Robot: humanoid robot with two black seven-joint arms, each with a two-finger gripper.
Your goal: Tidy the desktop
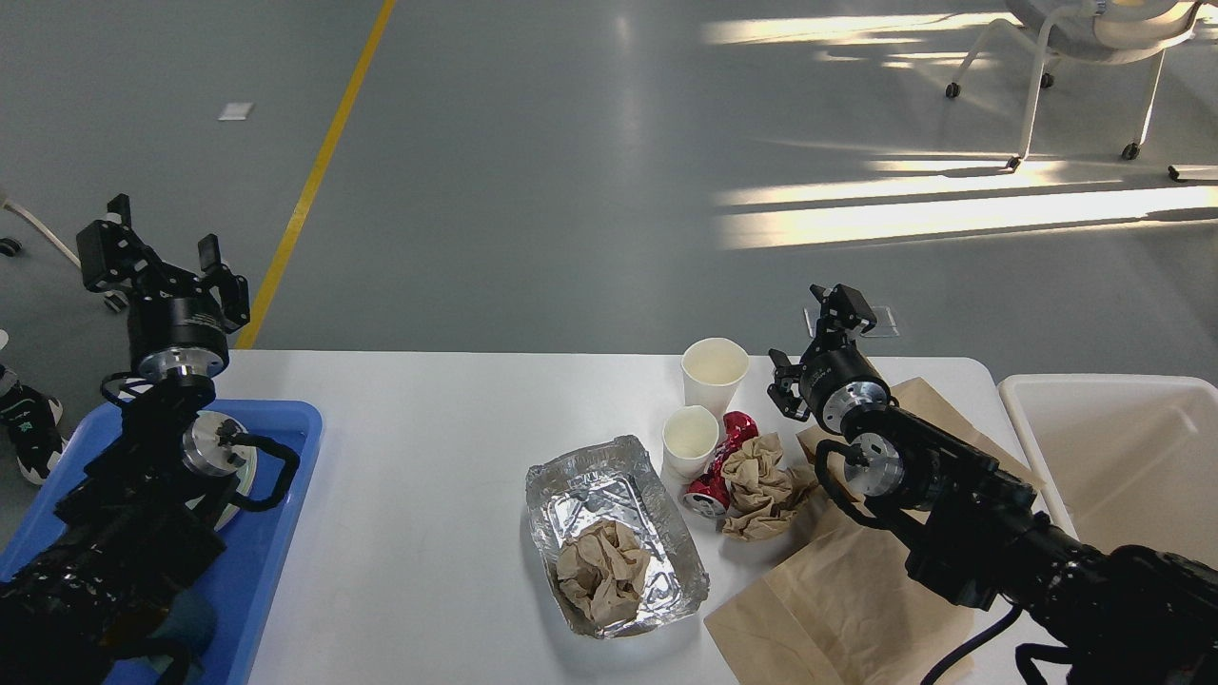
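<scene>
Crumpled paper (601, 568) lies inside the foil tray (666, 533).

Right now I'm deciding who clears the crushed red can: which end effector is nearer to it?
Right. The right end effector hangs just up and right of the red can; the left end effector is far off, above the blue tray.

Two black robot arms, each built of chunky matte segments with polished silver joint discs and looped black cables, end in a left gripper (157, 266) and right gripper (826, 347) of angular black brackets.
</scene>
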